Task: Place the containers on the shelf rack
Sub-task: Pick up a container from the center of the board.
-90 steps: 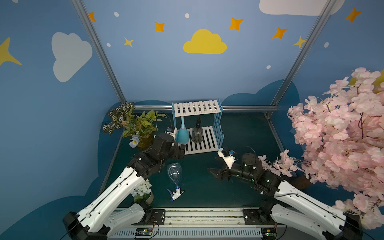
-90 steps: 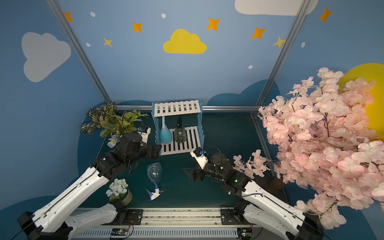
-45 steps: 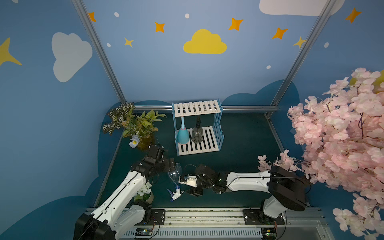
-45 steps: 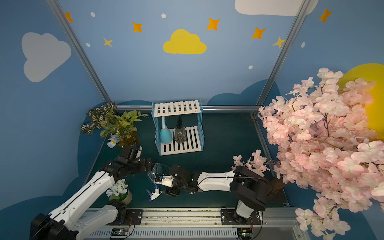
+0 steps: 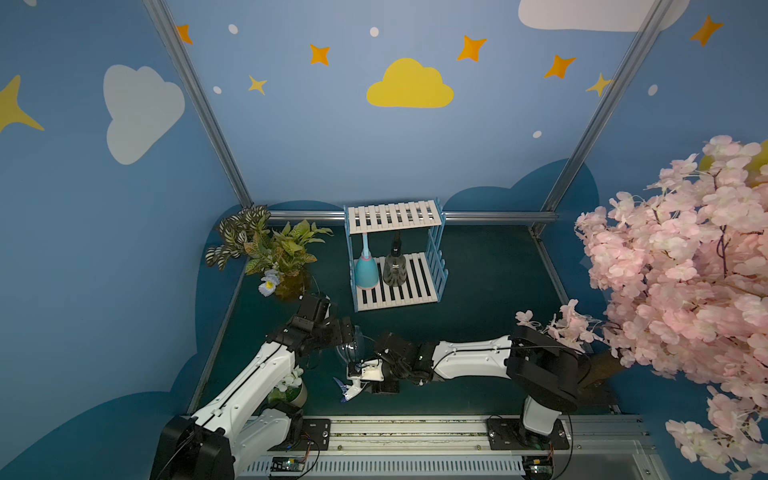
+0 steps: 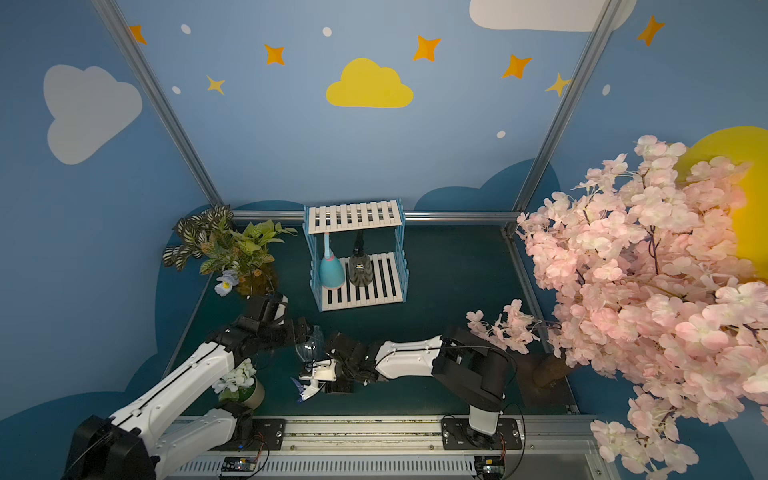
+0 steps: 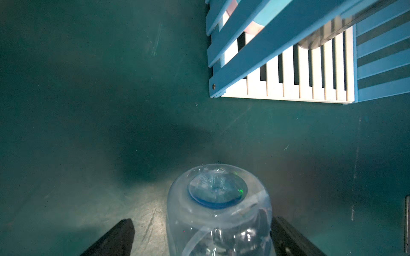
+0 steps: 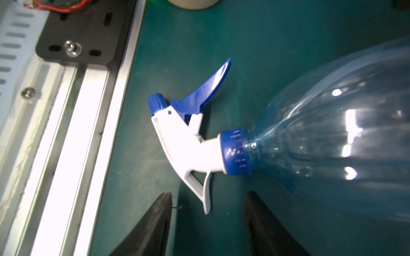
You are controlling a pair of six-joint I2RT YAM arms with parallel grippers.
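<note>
Fingers (image 7: 115,239) of the left gripper (image 7: 202,221) stand spread wide on either side of the round base of the clear bottle (image 7: 218,210), gripping nothing. One finger sits just beside the bottle wall, its mate well apart from it. Fingers (image 8: 153,226) of the right gripper (image 8: 208,195) are parted too. The tail of the white trigger head (image 8: 190,146) reaches between their tips without touching either. The clear bottle lies on its side on the green mat (image 8: 188,33), between the two grippers. Beyond the left fingers stands the shelf rack (image 5: 392,216), with the light blue bottle (image 5: 365,272) and the smoky black bottle (image 5: 394,270) upright on its lower shelf.
</note>
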